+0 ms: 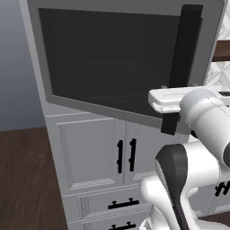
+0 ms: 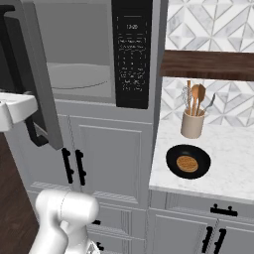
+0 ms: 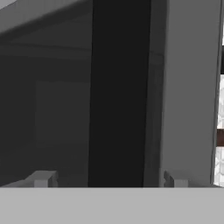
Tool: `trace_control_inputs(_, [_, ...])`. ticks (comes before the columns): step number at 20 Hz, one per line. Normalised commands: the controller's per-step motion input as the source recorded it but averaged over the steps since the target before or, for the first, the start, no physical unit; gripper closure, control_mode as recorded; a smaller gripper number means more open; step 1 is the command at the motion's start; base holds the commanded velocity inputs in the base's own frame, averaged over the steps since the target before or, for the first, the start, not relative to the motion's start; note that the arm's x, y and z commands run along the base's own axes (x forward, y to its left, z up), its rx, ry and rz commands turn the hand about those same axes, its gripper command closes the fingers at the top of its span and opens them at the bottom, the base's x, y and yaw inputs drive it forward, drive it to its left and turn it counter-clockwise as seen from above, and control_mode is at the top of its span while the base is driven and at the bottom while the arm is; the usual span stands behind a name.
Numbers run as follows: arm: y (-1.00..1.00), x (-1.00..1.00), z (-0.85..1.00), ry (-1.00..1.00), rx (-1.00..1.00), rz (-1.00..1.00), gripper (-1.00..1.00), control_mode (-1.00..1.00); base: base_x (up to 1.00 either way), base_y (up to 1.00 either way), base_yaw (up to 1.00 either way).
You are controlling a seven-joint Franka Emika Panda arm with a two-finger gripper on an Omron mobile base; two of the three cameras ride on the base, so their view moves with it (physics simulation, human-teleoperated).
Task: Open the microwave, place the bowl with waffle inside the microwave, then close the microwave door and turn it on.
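The microwave door stands swung open, its black bar handle running between the spread fingers of the claw, which straddles the bar without pinching it. Behind the door the microwave shows its turntable plate and black button panel. The opening step looks finished. The bowl with waffle sits on the marble counter near a utensil holder, well apart from the claw. Next, the arm probably needs to back off the handle and reach right for the bowl.
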Motion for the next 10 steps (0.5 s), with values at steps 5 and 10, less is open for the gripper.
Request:
trace_control_inputs(5, [-0.73, -0.79, 0.03, -0.06, 0.00, 0.26, -1.00, -1.00, 0.00, 0.00, 0.00])
trace_control_inputs(10, [-1.00, 0.02, 0.00, -0.01, 0.10, 0.46, -1.00, -1.00, 0.00, 0.00, 0.00])
